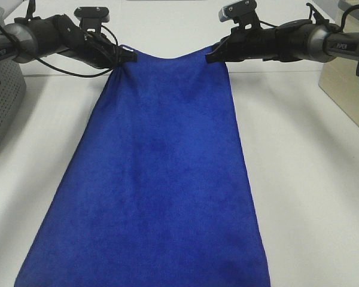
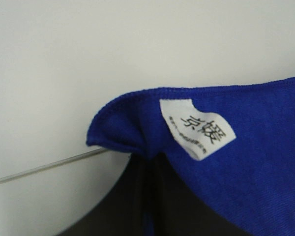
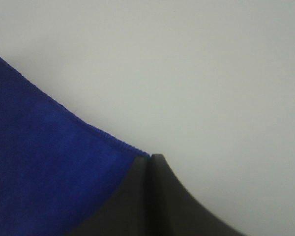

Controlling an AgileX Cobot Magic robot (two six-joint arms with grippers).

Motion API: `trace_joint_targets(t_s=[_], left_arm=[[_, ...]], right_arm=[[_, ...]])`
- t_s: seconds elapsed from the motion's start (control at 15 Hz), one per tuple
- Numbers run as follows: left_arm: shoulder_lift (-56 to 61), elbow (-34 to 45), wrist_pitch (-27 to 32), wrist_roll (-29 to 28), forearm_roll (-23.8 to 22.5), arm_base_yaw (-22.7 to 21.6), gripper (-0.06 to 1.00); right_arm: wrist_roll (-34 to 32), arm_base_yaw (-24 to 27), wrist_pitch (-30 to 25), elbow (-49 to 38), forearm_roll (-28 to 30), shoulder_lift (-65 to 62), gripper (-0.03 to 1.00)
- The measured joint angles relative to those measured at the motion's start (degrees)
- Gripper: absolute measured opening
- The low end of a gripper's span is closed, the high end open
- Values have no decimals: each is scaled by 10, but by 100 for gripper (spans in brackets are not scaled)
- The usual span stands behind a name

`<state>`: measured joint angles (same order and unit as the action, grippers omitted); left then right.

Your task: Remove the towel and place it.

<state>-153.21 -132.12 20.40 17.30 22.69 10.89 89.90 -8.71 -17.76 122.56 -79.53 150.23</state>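
Note:
The towel (image 1: 161, 179), a deep blue plush cloth, hangs stretched between both arms and slopes down toward the near edge of the exterior high view. My left gripper (image 1: 129, 58) is shut on its far left corner, where a white tag (image 2: 196, 129) shows on the towel (image 2: 255, 147). My right gripper (image 1: 210, 58) is shut on the far right corner; its black jaws meet at the stitched edge of the towel (image 3: 49, 167). The towel's top edge sags slightly between the two grips.
A white table (image 1: 311, 167) lies under the towel. A grey perforated box (image 1: 1, 101) stands at the left edge. A pale wooden box (image 1: 347, 84) sits at the right edge. A thin seam in the table top shows in the left wrist view.

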Motion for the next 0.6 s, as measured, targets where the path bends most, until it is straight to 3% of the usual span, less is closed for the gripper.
trace_joint_targets(t_s=[0.6], left_arm=[[-3,0,-22,10,0,0,3]], right_arm=[[22,0,1,-2,-23,24,2]])
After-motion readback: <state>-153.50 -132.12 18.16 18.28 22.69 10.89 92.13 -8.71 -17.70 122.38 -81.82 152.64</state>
